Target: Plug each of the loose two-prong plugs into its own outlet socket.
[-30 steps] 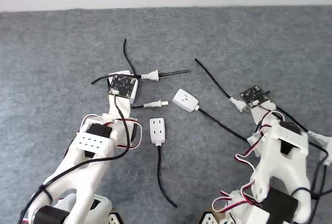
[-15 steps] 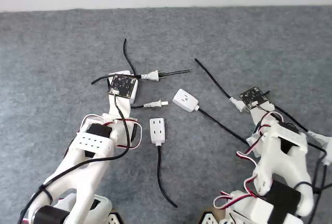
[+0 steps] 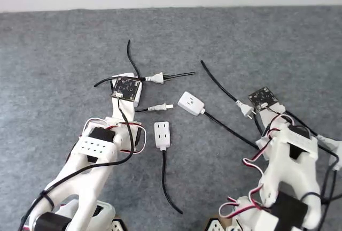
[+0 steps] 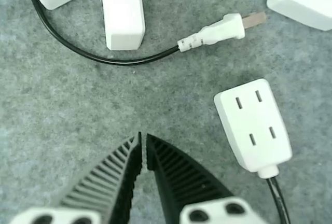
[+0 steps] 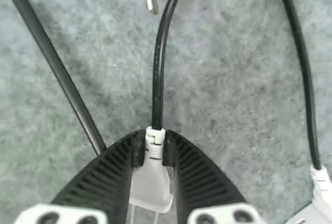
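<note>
1. Over the last second the right arm [image 3: 288, 156] has closed its jaws on a plug, in the high view baring more of a loose white two-prong plug [image 3: 243, 108] at centre right. The left arm [image 3: 99, 145] and the items in mid-frame have not stirred.
2. At lower right, the right claw [image 5: 152, 140] is clamped on a second white two-prong plug with a twin black cord [image 5: 150, 182]. Its jaws press the plug's sides, and the prongs point back toward the wrist.
3. Left of centre, the left claw [image 4: 143, 140] hangs empty over the grey felt tabletop [image 3: 64, 44], jaws all but together.
4. Near it lie a third white plug on a black cord [image 4: 215, 29] and a white oblong socket block with two pairs of slots [image 4: 254, 125]. In the high view, a white square socket [image 3: 191, 103] sits just right of centre and a fourth white plug [image 3: 155, 78] lies above and left of it.
5. Likely hazard: both sockets rest loose on the felt, well apart from the held plug, so a slanted push could shove or tip them rather than seat the prongs.
6. The held prongs face away from the sockets, and turning them round could let the plug slip in the jaws.
7. Cords cross around the right claw, so a lift could drag the neighbouring plug or snag.
</note>
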Motion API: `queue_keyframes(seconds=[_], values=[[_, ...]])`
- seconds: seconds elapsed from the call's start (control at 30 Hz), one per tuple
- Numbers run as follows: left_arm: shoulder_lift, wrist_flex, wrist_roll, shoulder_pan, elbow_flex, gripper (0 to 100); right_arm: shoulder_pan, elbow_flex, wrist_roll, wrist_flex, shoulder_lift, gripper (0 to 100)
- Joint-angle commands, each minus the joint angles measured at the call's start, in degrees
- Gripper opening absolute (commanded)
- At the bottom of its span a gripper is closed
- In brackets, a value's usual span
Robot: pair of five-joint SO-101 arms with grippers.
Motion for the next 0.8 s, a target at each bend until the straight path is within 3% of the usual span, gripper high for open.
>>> queue_keyframes(seconds=[0.0, 0.27, 0.47, 0.77], values=[[-1.6, -0.9, -0.7, -0.3, -0.2, 1, 0.0, -1.3, 0.6, 0.8, -3.3, 0.8], [-1.6, -0.9, -0.7, -0.3, -0.2, 1, 0.0, -1.2, 0.0, 2.1, -3.9, 0.8], [-1.2, -0.9, -0.4, -0.3, -0.5, 1, -4.7, -7.2, -9.2, 19.4, -9.1, 0.8], [-1.1, 0.6, -0.3, -0.3, -1.7, 1, -19.9, -9.2, -21.3, 40.3, -32.9, 0.8]])
